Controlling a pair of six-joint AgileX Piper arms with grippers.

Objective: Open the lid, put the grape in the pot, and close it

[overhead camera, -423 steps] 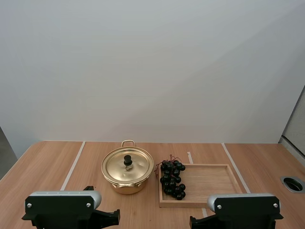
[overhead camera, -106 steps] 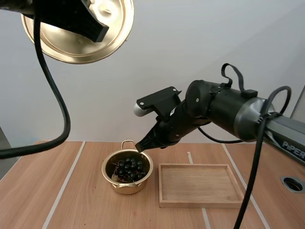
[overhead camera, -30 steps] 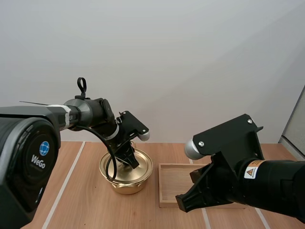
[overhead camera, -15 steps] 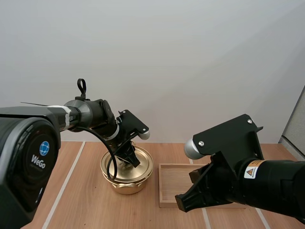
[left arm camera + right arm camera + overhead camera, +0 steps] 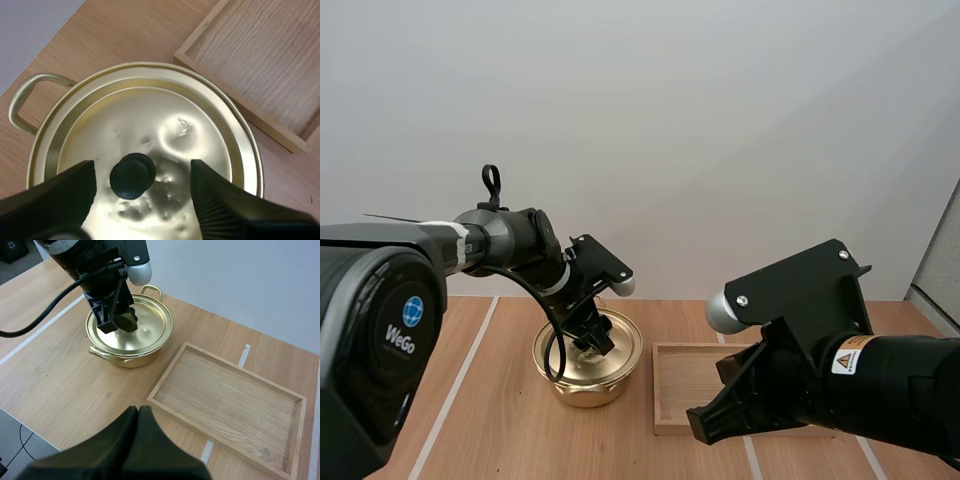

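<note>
Right gripper (image 5: 138,410) is held closed on nothing, fingers pressed together, above the table (image 5: 60,390). The tray (image 5: 168,371) is seen just beyond it. Farther off, the lid (image 5: 200,130) is seated on the pot (image 5: 131,359). Directly above it, the left gripper (image 5: 142,172) is held open, its fingers (image 5: 215,200) set either side of the black knob (image 5: 132,175), gaps visible.

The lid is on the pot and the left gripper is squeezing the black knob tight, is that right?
Not quite. The lid is on the pot, but the left gripper is not squeezing the black knob: its fingers stand apart, one on each side of it. The left wrist view shows this.
</note>
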